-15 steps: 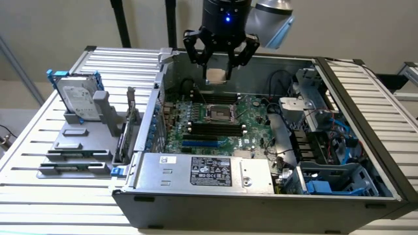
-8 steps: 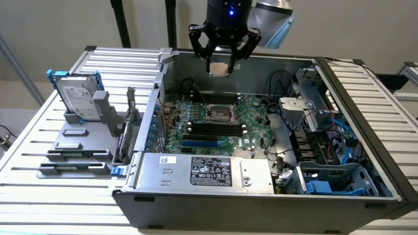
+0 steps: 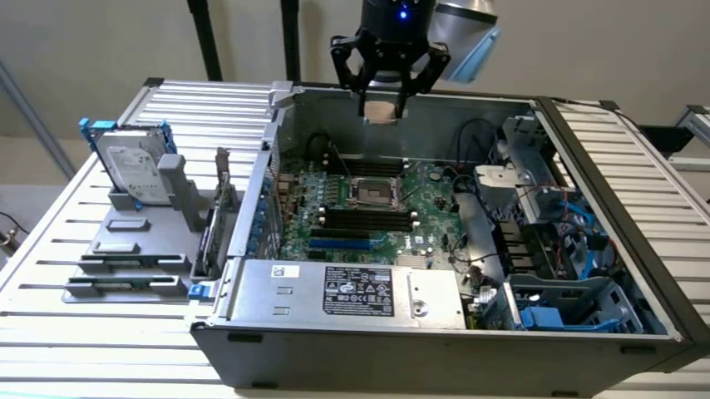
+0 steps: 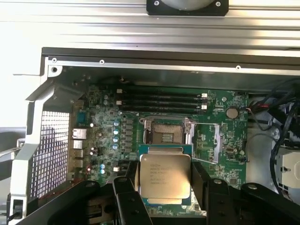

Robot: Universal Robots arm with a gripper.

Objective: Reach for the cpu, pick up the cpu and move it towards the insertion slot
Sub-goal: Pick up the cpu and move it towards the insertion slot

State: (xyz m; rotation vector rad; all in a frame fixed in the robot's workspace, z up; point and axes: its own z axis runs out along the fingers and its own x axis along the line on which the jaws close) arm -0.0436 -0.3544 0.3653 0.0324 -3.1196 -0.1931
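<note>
The tool [image 3: 383, 104] is clamped on the cpu [image 4: 165, 177], held in the air above the open computer case [image 3: 444, 332] on a slatted metal bench [image 3: 66, 241]. The insertion slot [image 3: 375, 194] lies below, on the green motherboard [image 3: 427, 191].

Slatted metal table [image 3: 66, 249], pale grey, ribbed lengthwise. On it: open computer case [image 3: 444, 332], lying on its side, dark grey, occupying the middle and the exterior view's right; grey parts stand [image 3: 133, 258] just beside the case, toward the exterior view's left, carrying an upright hard drive [image 3: 128, 166] in blue frame.
</note>
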